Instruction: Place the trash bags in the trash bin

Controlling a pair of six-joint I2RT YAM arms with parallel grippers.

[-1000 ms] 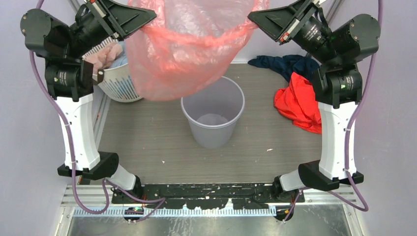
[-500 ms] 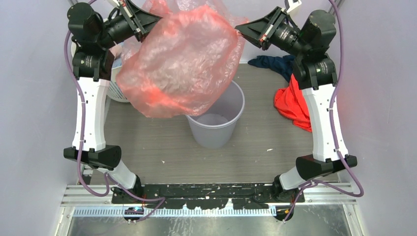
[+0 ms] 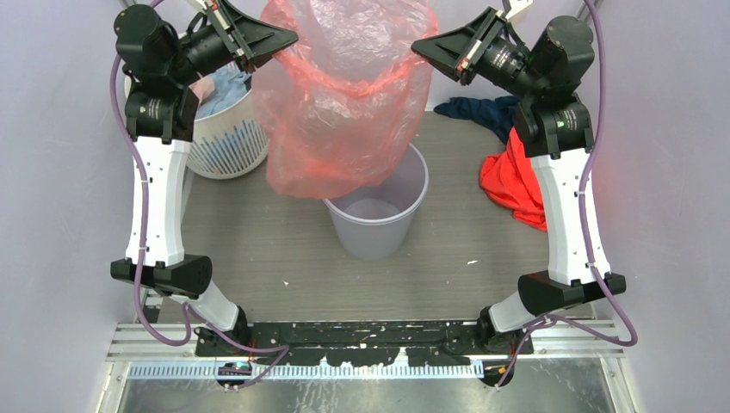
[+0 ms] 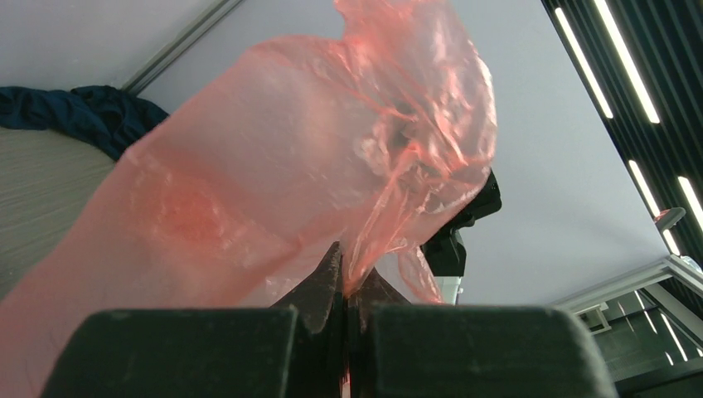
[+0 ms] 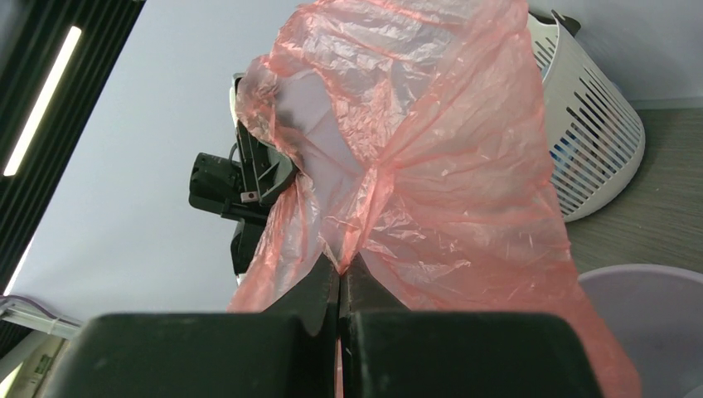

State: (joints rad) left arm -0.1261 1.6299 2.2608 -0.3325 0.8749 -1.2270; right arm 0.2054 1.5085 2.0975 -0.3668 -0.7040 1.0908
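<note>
The translucent red-pink trash bag (image 3: 344, 103) hangs high between both arms, its lower end drooping over the far left rim of the light grey trash bin (image 3: 379, 225). My left gripper (image 3: 288, 39) is shut on the bag's left edge, and the film (image 4: 273, 199) pinches between its jaws (image 4: 344, 265). My right gripper (image 3: 419, 47) is shut on the bag's right edge, and the film (image 5: 448, 166) bunches at its fingertips (image 5: 340, 267). The bin's rim (image 5: 647, 278) shows at the lower right of the right wrist view.
A white slotted laundry basket (image 3: 225, 142) with pink and blue cloth stands at the back left; it also shows in the right wrist view (image 5: 593, 141). A red-orange garment (image 3: 516, 185) and a dark blue cloth (image 3: 491, 112) lie right of the bin.
Both grippers have moved inward and stayed raised. The bag swung from billowing out to the left to hanging more upright, its bottom now over the bin's far rim.
</note>
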